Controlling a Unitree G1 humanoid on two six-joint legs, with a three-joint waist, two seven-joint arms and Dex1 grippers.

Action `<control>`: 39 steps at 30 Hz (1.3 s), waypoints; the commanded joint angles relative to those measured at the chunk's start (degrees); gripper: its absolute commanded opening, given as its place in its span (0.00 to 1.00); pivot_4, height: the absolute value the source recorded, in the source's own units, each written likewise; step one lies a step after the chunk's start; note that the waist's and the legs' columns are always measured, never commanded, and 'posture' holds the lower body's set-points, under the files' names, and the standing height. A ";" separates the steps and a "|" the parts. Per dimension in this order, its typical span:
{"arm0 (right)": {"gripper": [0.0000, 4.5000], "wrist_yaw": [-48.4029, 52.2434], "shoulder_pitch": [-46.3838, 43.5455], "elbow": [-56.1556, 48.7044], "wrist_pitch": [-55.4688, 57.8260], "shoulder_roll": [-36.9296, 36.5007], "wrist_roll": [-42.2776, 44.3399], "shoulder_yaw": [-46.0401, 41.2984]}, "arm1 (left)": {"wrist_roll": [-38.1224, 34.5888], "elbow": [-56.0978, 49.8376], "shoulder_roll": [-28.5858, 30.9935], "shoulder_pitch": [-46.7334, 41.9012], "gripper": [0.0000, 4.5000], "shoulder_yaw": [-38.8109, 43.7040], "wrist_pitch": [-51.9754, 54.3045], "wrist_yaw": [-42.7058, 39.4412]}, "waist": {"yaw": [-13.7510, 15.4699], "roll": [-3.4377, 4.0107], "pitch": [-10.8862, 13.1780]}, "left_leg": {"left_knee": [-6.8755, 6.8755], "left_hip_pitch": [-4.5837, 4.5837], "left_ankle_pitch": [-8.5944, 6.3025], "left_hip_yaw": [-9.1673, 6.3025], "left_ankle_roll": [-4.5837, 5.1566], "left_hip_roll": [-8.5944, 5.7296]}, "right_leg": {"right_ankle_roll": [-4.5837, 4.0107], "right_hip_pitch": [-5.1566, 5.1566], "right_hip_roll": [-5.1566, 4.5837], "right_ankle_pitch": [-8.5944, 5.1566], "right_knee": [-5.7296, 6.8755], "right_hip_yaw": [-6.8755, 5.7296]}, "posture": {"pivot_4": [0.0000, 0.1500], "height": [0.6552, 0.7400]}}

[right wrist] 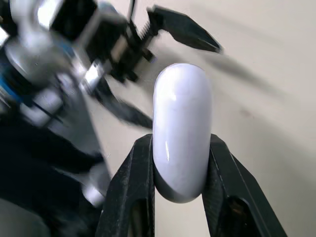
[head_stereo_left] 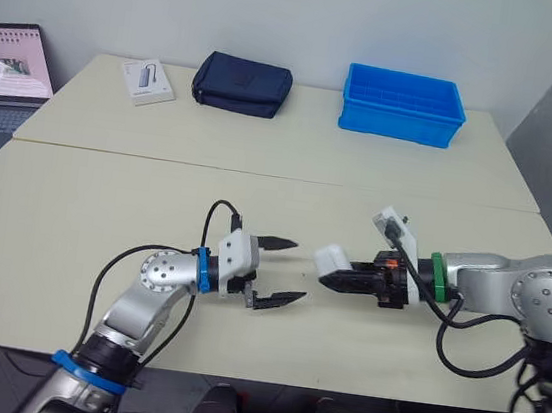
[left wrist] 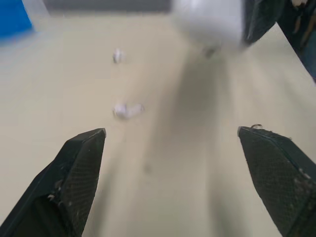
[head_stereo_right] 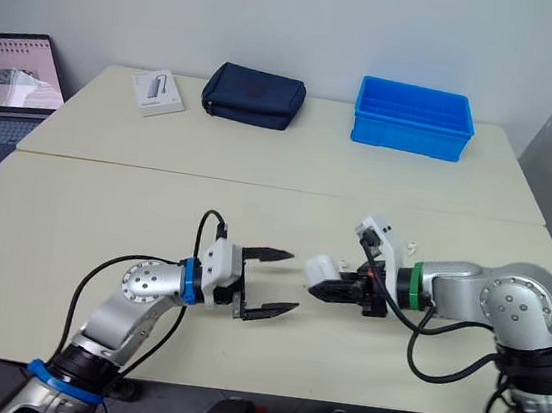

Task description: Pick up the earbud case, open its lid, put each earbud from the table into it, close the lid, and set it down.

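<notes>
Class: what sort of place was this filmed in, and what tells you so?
Probably an office or lab workroom: plain cream tables, an open laptop and a blue storage bin against a bare wall.

The left arm (head_stereo_left: pixel 161 278) comes up from the near left, elbow bent, its forearm reaching in toward the middle with a blue band at the wrist. The left gripper (head_stereo_left: pixel 298 270) points toward the other arm, its two black fingers (left wrist: pixel 74 173) spread wide with nothing between them. The right arm (head_stereo_left: pixel 508 285) reaches in from the right, forearm roughly level, a green band at the wrist. The right gripper (head_stereo_left: pixel 336 274) is clamped on the white earbud case (right wrist: pixel 181 131), one finger on each side. The two grippers face each other, near but apart.
</notes>
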 commanded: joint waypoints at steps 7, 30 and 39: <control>0.18 23.65 -4.17 -6.02 -24.85 -8.25 -35.36 16.70 | -0.93 -14.50 0.66 -11.68 1.00 -4.81 19.83 2.46 | -0.05 -0.01 0.02 | -0.04 -0.15 0.00 0.07 -0.01 0.00 | 0.06 -0.19 0.02 -0.03 0.01 0.05 | 1.00 0.79; 0.18 31.14 -6.83 -6.53 -21.61 -1.21 -44.27 14.64 | 5.12 -11.29 -3.59 -16.36 0.74 -9.61 15.88 0.35 | -0.06 -0.02 0.02 | 0.03 -0.13 0.01 0.18 -0.03 -0.04 | 0.05 -0.31 -0.01 -0.02 0.25 0.22 | 1.00 0.79; 0.18 31.96 -6.64 -6.66 -20.79 0.35 -44.82 13.83 | 5.57 -11.19 -4.91 -15.93 0.17 -10.17 16.51 -0.08 | -0.07 -0.02 0.02 | 0.05 -0.12 0.01 0.22 -0.03 -0.05 | 0.04 -0.31 -0.01 -0.02 0.27 0.28 | 1.00 0.79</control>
